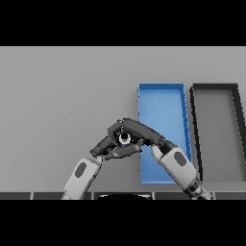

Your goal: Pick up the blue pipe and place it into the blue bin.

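Observation:
The blue pipe (124,139) shows end-on as a small blue and white ring, just left of the blue bin (163,103). My right hand (139,132) reaches in from the lower right across the bin's left wall, its fingers curled over the pipe. My left hand (102,146) comes from the lower left and meets it there, with fairly straight fingers (126,151) lying right under the pipe. Most of the pipe's length is hidden by the two hands. The bin is a long open tray with nothing visible inside.
A dark grey bin (216,120) of similar shape stands right beside the blue bin on its right. The grey table (62,96) stretches to the left and back.

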